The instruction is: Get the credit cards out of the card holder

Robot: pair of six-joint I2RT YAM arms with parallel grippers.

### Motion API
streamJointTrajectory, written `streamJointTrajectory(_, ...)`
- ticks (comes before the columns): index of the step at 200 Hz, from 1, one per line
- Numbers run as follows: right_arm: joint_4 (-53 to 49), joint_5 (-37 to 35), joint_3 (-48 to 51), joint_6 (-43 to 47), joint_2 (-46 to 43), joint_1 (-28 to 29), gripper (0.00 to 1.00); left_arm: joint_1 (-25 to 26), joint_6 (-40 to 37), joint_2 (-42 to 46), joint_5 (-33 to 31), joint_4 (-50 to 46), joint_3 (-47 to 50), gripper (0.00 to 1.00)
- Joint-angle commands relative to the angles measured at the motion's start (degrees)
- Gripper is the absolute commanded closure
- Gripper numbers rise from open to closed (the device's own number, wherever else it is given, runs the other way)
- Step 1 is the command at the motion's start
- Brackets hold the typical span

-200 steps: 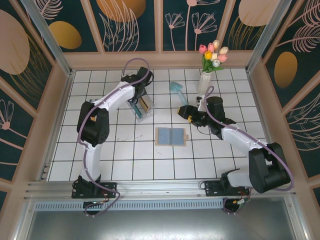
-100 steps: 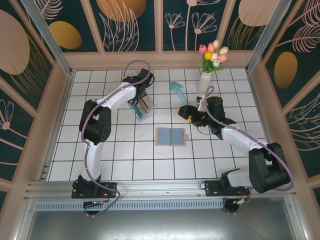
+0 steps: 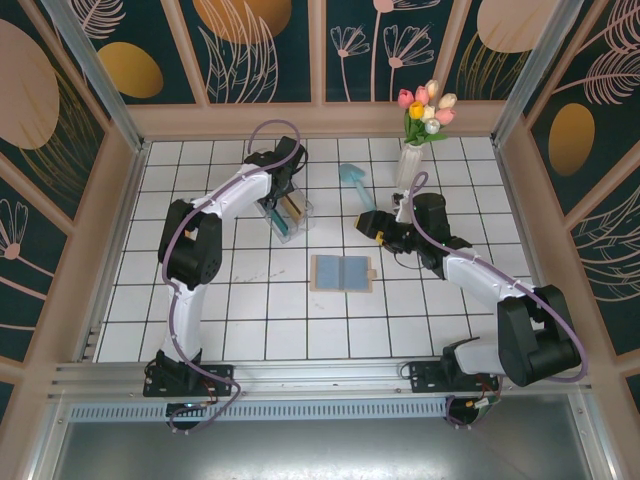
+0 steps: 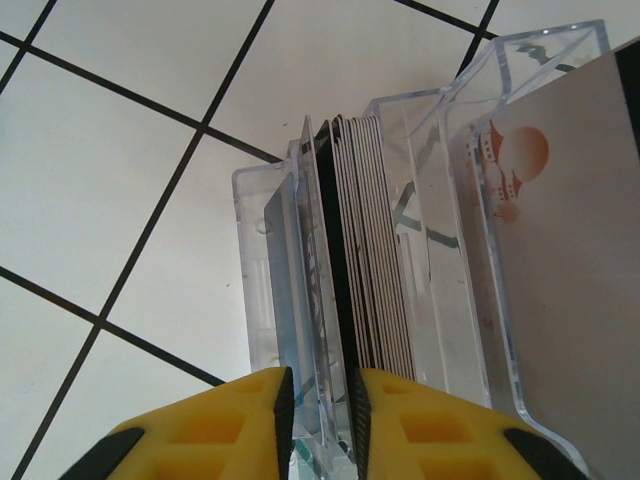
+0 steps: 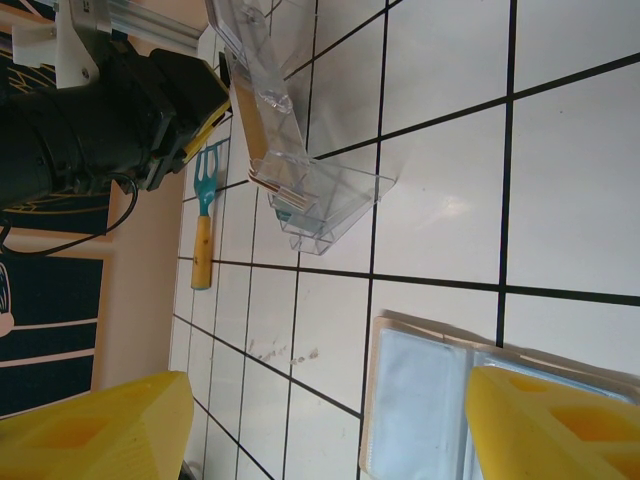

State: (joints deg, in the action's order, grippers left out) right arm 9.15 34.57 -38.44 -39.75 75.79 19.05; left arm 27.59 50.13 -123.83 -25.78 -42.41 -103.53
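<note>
Top external is showing you the white tiled table [image 3: 250, 320], both arms reaching out from its near edge. Your left gripper [image 3: 282, 190] is hanging over the clear rack [image 3: 287, 218] in the table's far left quarter. Your right gripper [image 3: 373, 226] is hovering just right of the table's middle; on its wrist camera the yellow fingers [image 5: 100, 420] are standing wide apart with nothing between them. The wallet [image 3: 341, 272] is lying open and flat at the table's middle, blue-grey inside facing up. A vase of tulips [image 3: 412, 165] is standing by the far edge, a small teal trowel [image 3: 352, 177] lying just left of it. On the left wrist camera the fingers [image 4: 250, 425] are sitting a narrow slit apart, straddling a clear divider and a dark card [image 4: 333, 250] standing on edge in the rack; you cannot tell whether they are pinching it.
</note>
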Motion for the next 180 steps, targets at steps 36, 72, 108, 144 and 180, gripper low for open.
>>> streamJointTrajectory(36,0.32,1.12,-0.85,-0.42,-0.03,-0.64,0.27,-0.13,-1.25,2.55,1.10,0.10,-1.55,0.74)
streamJointTrajectory(72,0.44,1.23,-0.81,-0.35,0.06,-0.60,0.27,-0.07,-1.69,6.33,0.83,-0.01,-0.40,0.76)
streamJointTrajectory(108,0.19,1.12,-1.18,-0.29,0.23,-0.61,0.27,-0.08,-1.83,10.57,0.89,1.24,2.27,0.77)
streamJointTrajectory(144,-1.48,0.60,-1.57,0.40,0.15,-0.59,0.27,-0.06,-3.07,18.53,5.12,7.03,10.05,0.78)
streamJointTrajectory(180,-3.38,-0.63,-2.44,0.82,0.65,-0.23,0.27,-0.08,-3.55,29.51,10.67,14.83,22.92,0.79)
